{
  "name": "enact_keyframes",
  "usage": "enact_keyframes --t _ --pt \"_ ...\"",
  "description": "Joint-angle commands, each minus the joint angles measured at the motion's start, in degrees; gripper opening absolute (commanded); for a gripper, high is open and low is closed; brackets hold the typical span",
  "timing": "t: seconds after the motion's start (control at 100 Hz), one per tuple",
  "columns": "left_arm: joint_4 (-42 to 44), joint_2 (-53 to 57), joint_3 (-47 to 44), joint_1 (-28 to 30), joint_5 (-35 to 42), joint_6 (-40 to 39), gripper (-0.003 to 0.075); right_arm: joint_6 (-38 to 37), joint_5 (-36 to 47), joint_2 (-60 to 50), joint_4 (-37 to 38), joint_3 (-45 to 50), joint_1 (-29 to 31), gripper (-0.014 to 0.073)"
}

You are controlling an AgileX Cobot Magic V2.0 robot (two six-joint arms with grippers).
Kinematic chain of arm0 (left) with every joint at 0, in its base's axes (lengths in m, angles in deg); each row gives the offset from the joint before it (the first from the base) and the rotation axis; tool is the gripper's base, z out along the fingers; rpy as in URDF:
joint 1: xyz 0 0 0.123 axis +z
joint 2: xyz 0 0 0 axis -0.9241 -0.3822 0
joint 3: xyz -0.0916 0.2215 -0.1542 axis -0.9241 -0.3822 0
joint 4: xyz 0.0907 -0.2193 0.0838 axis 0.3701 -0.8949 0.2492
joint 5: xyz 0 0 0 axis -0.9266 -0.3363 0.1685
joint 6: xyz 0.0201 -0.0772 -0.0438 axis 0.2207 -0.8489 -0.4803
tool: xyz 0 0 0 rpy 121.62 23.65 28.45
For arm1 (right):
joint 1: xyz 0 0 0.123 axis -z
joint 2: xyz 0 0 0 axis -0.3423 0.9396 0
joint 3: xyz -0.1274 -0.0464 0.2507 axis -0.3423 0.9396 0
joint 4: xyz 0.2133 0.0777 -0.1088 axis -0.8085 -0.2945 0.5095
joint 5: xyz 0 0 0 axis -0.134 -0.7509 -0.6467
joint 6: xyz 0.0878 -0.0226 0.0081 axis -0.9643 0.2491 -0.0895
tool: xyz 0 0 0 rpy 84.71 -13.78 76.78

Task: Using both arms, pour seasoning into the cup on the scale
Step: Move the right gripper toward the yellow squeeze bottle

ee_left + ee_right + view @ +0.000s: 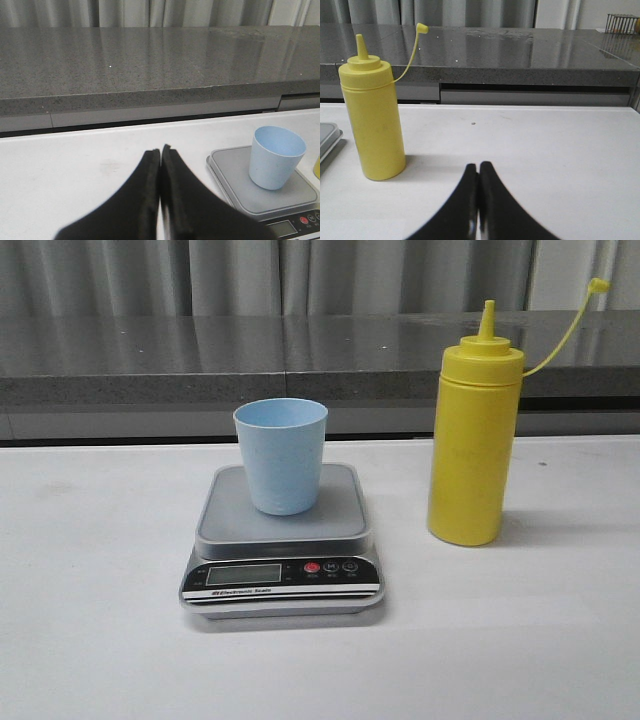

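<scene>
The light-blue cup (281, 454) stands upright on the grey plate of the scale (281, 540) at the middle of the white table. The yellow seasoning bottle (472, 445) stands upright to the right of the scale, its cap off and hanging out on its tether (597, 285). No arm shows in the front view. In the left wrist view my left gripper (160, 150) is shut and empty, above the table left of the scale (235, 187) and cup (275, 156). In the right wrist view my right gripper (478, 166) is shut and empty, right of the bottle (372, 120).
A grey stone counter (200, 355) runs along the back of the table, with curtains behind it. A wire basket (622, 22) sits on the counter at the far right in the right wrist view.
</scene>
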Motion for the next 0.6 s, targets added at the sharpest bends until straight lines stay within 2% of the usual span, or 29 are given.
enact_keyframes --t 0.0,0.59 --pt "-0.59 -0.22 1.46 0.15 4.87 -0.48 -0.0020 0.22 4.35 -1.15 0.37 -1.21 0.41 -0.0069" --pt "-0.59 -0.22 1.46 0.15 4.79 -0.48 -0.0020 0.22 5.56 -1.15 0.37 -1.21 0.41 -0.0069"
